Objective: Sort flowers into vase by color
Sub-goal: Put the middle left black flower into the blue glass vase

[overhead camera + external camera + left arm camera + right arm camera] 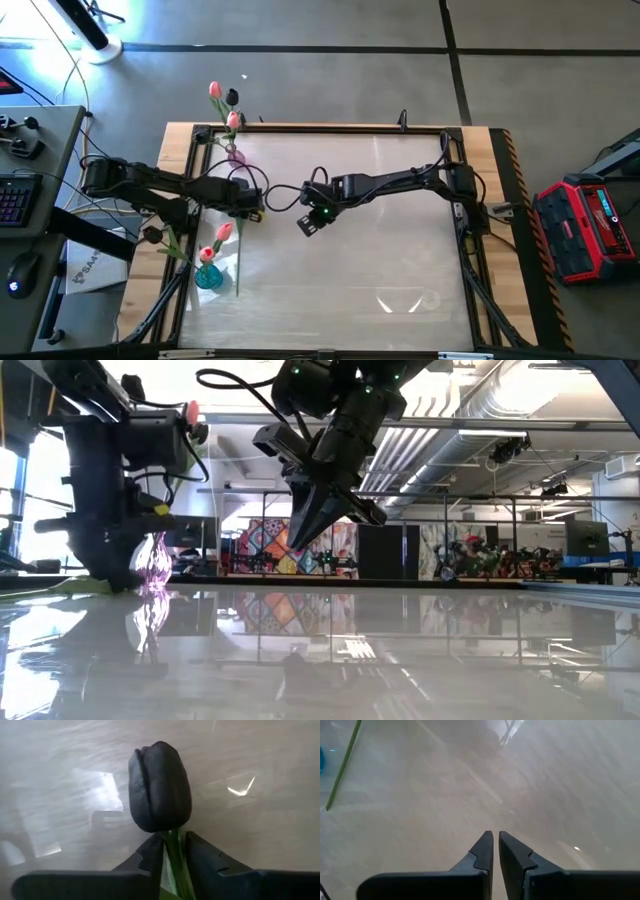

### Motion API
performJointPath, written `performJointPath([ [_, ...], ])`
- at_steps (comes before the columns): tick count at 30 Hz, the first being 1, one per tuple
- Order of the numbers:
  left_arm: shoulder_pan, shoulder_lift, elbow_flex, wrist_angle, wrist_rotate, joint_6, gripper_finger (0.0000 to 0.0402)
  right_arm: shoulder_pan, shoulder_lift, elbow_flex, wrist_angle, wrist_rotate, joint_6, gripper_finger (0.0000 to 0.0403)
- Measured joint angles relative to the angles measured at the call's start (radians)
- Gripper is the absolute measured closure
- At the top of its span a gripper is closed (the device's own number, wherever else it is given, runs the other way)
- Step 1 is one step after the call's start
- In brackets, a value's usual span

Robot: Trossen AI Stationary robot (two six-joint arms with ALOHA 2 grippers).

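A dark, nearly black tulip head on a green stem shows just beyond the fingers of my left gripper, which is closing on that stem. In the high view this gripper points down at the table's left middle and hides the flower. My right gripper hangs shut with nothing in it above the table's middle. A purple vase at the far left holds pink flowers and a dark one. A blue vase at the near left holds two pink flowers and a dark one. My left gripper has the green stem between its two fingers, just below the dark head. The fingers come from above, pointing steeply down. The head sticks out past the fingertips toward the table. Whether it rests on the table, I cannot tell.
The green stem of the tulip at my left gripper runs beside the blue vase, also seen in the right wrist view. Another dark flower with leaves leans out of the blue vase over the wooden border at the left. The table's right half is glossy and bare.
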Motion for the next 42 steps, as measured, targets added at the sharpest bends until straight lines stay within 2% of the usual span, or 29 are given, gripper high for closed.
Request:
performJointPath([
  [8,0.001,-0.065,-0.005,0.001,0.006,0.024,0.0395,0.0,0.0,0.0,-0.001,0.019,0.0,0.0384],
  [18,-0.01,-0.214,0.017,0.011,0.032,0.042,0.0399,0.0,0.0,0.0,-0.009,0.02,0.0,0.0384],
  [27,-0.076,-0.361,0.117,0.167,-0.025,0.261,0.0401,0.001,0.0,0.0,-0.009,0.02,0.016,0.0384],
  [36,-0.134,-0.42,0.191,0.436,0.008,0.588,0.0401,0.013,0.0,0.0,-0.012,0.008,0.016,0.0384],
  [42,-0.188,-0.456,0.264,0.576,0.03,0.722,0.0401,0.019,0.0,0.0,-0.017,-0.003,0.033,0.0384],
])
